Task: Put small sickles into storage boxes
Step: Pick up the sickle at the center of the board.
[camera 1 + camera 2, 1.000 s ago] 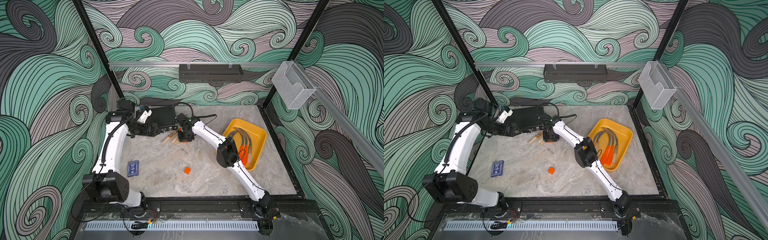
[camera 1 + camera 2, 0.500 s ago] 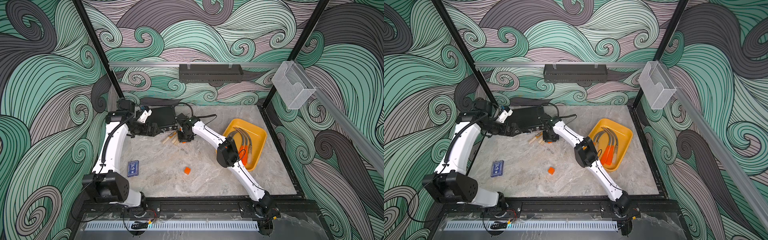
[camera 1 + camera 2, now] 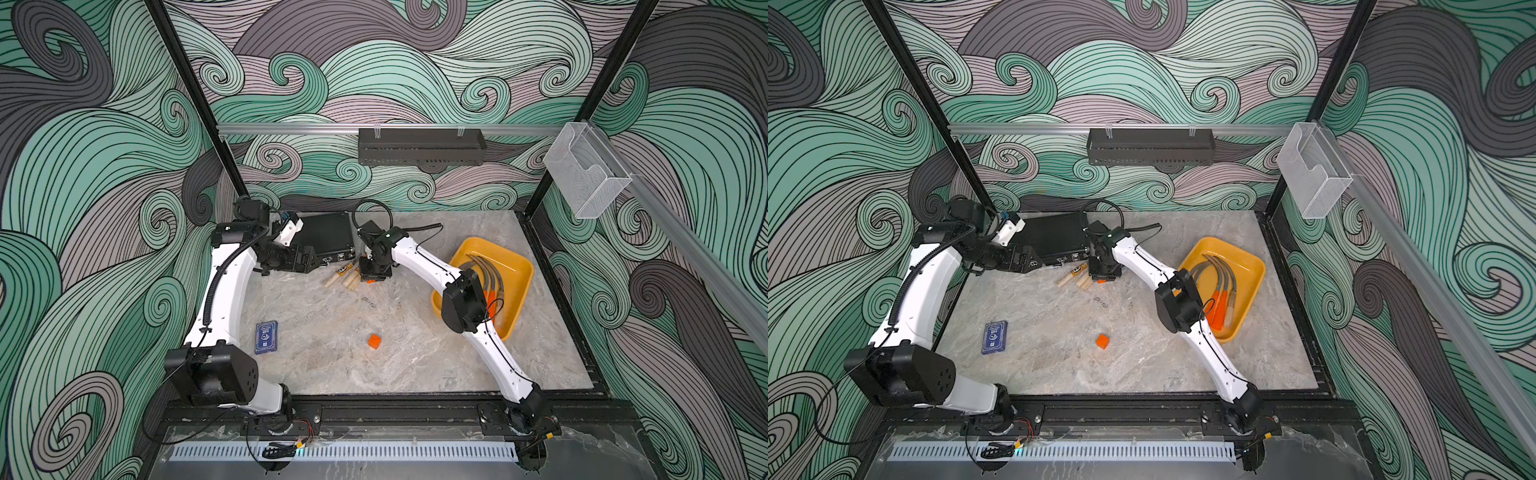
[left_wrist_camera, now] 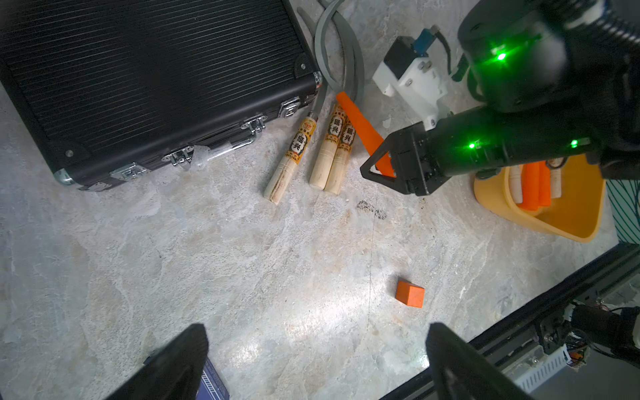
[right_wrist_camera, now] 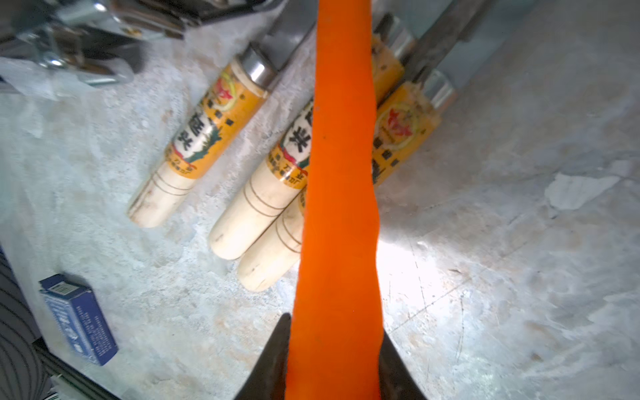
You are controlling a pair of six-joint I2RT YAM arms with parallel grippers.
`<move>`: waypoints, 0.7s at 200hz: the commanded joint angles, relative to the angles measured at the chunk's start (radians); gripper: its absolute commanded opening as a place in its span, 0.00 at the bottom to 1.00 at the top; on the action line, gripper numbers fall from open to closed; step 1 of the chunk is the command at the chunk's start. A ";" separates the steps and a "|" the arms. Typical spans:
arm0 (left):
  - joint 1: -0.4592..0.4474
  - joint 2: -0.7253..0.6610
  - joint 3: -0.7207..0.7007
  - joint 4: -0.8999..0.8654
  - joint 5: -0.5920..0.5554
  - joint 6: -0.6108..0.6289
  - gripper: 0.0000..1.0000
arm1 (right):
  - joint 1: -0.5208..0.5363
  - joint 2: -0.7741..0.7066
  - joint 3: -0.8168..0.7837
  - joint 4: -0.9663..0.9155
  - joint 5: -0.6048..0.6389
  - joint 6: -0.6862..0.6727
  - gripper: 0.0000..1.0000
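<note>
We are pinching the orange-handled sickle [image 5: 341, 173] in our right gripper [image 5: 334, 329], jaws narrow on its handle, just below the centre of a top view [image 3: 371, 281], beside three wooden-handled sickles [image 4: 327, 152]. Our left gripper [image 4: 317, 343] is gaping wide, holding nothing. Next, we judge, we are lifting it clear of its neighbours and carrying it right to the yellow tray [image 3: 521, 266].

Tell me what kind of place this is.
Likely a robot manipulation test cell: a left arm and right arm mounted on a front rail, a tabletop boxed in by black frame posts and wave-printed walls, and staged props such as sickles in a yellow tray.
</note>
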 commanded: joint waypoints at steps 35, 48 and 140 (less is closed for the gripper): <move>0.009 -0.020 0.022 0.013 -0.008 -0.004 0.98 | -0.031 -0.076 -0.039 0.077 -0.134 0.032 0.20; 0.009 -0.020 0.023 0.015 -0.008 -0.006 0.98 | -0.039 -0.072 -0.043 0.091 -0.163 0.040 0.20; 0.009 -0.023 0.025 0.015 -0.007 -0.004 0.98 | -0.074 -0.159 -0.240 0.313 -0.274 0.153 0.18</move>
